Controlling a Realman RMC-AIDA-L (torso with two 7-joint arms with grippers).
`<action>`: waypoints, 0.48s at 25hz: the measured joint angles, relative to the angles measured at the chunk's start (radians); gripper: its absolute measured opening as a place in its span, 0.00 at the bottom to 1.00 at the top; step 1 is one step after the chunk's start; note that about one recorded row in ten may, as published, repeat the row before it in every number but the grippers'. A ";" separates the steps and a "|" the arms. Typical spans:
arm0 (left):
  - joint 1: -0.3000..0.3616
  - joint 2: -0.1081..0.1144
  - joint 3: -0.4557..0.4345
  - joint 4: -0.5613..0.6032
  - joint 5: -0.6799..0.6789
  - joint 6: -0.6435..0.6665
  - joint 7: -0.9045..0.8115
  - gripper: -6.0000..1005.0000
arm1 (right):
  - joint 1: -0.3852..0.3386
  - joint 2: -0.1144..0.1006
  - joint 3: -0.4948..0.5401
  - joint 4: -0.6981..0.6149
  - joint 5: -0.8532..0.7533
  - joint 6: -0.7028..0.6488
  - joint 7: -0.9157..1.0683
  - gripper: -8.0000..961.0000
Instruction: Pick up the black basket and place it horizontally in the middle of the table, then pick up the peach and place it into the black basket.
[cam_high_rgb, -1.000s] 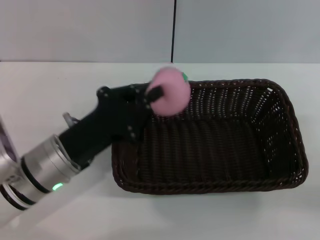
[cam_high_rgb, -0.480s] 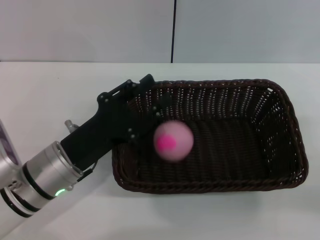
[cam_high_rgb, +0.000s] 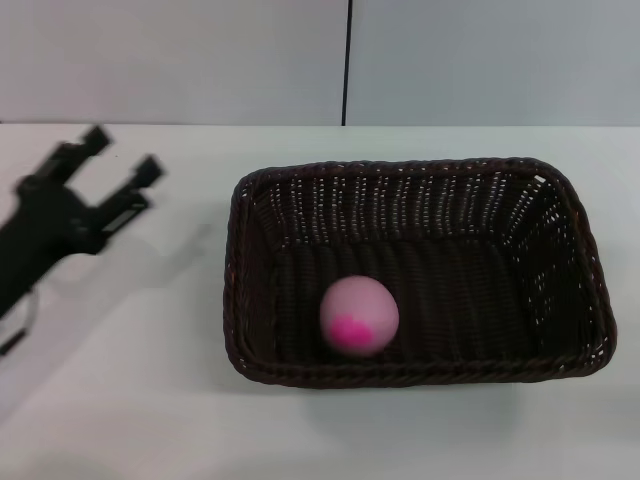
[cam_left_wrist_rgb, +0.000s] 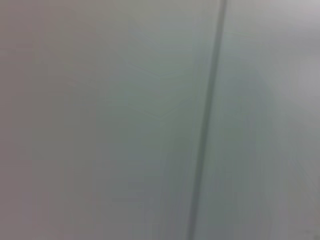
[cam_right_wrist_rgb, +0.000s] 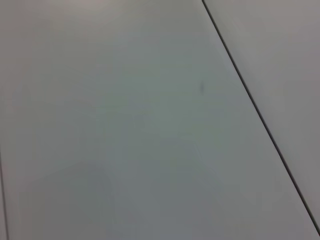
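The black basket (cam_high_rgb: 415, 270) sits on the table (cam_high_rgb: 120, 400), lengthwise across it, right of centre in the head view. The peach (cam_high_rgb: 359, 316) lies inside the basket, near its front wall and toward its left end. The left gripper (cam_high_rgb: 122, 160) is above the table, well apart to the basket's left.

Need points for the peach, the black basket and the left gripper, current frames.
peach (cam_high_rgb: 359, 315), head view, middle of the pink ball, lying inside the basket.
black basket (cam_high_rgb: 233, 270), head view, on its left braided rim.
left gripper (cam_high_rgb: 122, 157), head view, midway between its two open fingers, left of the basket.
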 joint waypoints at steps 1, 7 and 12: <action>0.009 0.015 -0.012 0.011 0.000 0.007 -0.016 0.63 | -0.005 0.000 0.001 0.004 0.000 -0.013 0.000 0.75; 0.090 0.110 -0.108 0.034 -0.003 0.076 -0.139 0.82 | -0.061 -0.001 0.002 0.018 0.000 -0.146 0.004 0.75; 0.128 0.154 -0.144 0.052 -0.003 0.085 -0.212 0.82 | -0.095 -0.002 0.002 0.029 -0.001 -0.188 0.008 0.75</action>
